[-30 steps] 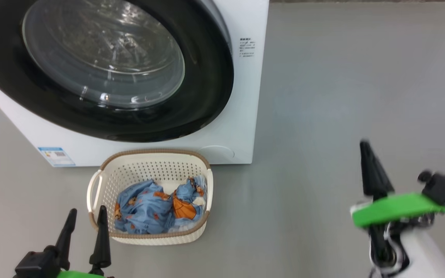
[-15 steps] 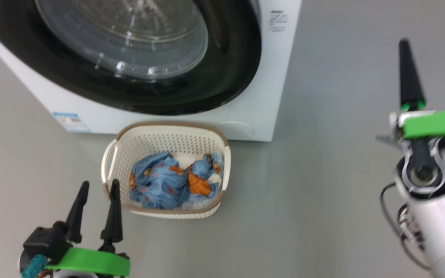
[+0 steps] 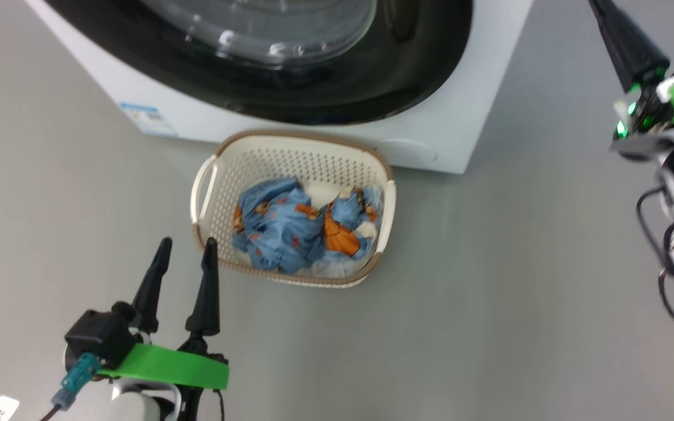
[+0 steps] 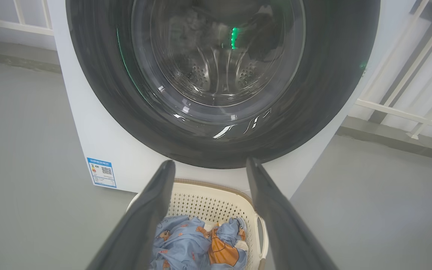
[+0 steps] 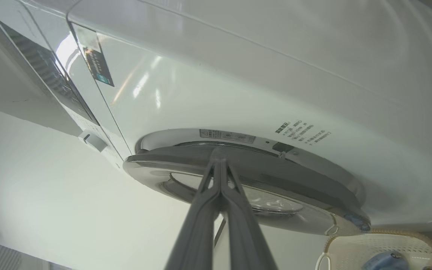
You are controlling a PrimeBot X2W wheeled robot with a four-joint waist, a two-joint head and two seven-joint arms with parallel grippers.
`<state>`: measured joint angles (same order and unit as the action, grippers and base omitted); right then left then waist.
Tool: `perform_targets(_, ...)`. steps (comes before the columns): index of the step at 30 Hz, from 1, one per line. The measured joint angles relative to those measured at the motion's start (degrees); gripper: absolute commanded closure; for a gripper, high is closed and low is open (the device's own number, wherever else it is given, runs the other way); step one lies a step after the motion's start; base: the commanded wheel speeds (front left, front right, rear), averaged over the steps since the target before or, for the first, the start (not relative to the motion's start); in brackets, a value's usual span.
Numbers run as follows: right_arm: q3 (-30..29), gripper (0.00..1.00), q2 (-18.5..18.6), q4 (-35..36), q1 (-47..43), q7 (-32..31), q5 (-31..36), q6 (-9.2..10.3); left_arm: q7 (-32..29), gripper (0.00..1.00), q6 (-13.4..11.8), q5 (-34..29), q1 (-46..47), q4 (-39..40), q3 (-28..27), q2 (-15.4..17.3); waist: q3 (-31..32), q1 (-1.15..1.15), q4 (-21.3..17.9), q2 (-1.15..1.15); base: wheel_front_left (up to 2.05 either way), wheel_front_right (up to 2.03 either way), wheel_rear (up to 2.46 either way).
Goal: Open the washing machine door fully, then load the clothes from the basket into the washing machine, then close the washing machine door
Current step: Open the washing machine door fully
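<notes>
Leaving the left claw (image 3: 188, 242) spread and empty just beside the basket (image 3: 302, 135), with the clothes (image 3: 290, 228) bundled inside it on the floor below the washing machine door (image 3: 425, 76), the robot should probably hook the clenched, empty right claw (image 5: 219, 157) behind the door's right rim and swing outward in one steady arc.

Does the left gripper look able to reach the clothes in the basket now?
Probably yes: the left gripper is open near the rim of the basket, the clothes lie uncovered inside, and nothing stands between them.
</notes>
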<state>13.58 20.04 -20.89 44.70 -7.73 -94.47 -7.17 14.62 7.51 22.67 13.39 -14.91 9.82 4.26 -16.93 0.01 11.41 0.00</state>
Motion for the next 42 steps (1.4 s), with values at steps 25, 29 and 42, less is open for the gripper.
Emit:
perform_targets(25,-3.66,1.00,-0.18,-8.82,19.46,-24.02,-3.74,0.00,0.01,0.00,0.00,3.04,8.86,0.89,4.71,-1.87,-13.96,0.00,6.41,0.00,0.00,0.00,0.00)
perform_targets(29,-3.42,1.00,-0.52,-8.93,21.25,-24.26,-1.94,0.00,0.01,0.00,0.00,3.10,9.46,0.94,5.06,-2.18,-15.47,0.00,7.14,0.00,0.00,0.00,0.00)
perform_targets(42,-2.71,1.00,-0.81,-9.80,24.25,-26.09,0.75,0.01,0.01,0.00,0.00,4.01,10.46,0.99,5.69,-2.65,-17.14,0.00,8.72,0.00,0.00,0.00,0.00)
